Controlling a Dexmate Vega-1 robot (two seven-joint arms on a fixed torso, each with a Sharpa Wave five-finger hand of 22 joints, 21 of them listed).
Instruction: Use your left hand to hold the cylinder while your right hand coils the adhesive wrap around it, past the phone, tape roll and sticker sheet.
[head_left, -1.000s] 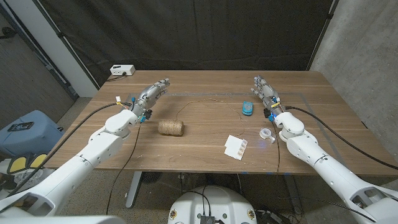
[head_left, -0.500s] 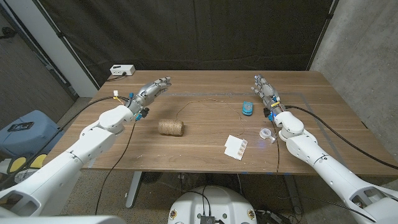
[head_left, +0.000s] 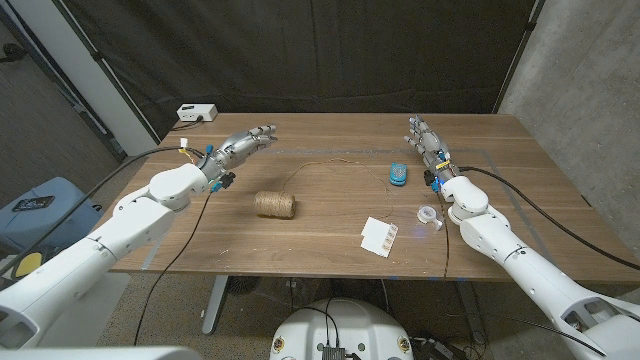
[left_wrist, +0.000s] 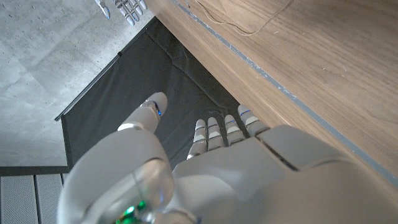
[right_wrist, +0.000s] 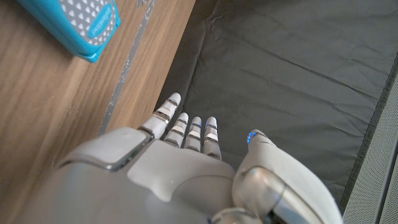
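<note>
Both our hands empty, spool untouched

The brown twine-wound cylinder (head_left: 276, 204) lies on its side mid-table, long axis left-right, nearer our left hand (head_left: 243, 145), fingers spread; our right hand (head_left: 424, 140) waits well apart, fingers straight.

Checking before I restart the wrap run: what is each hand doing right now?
Left hand: open, fingers extended, holding nothing.
Right hand: open, fingers extended, holding nothing.
</note>
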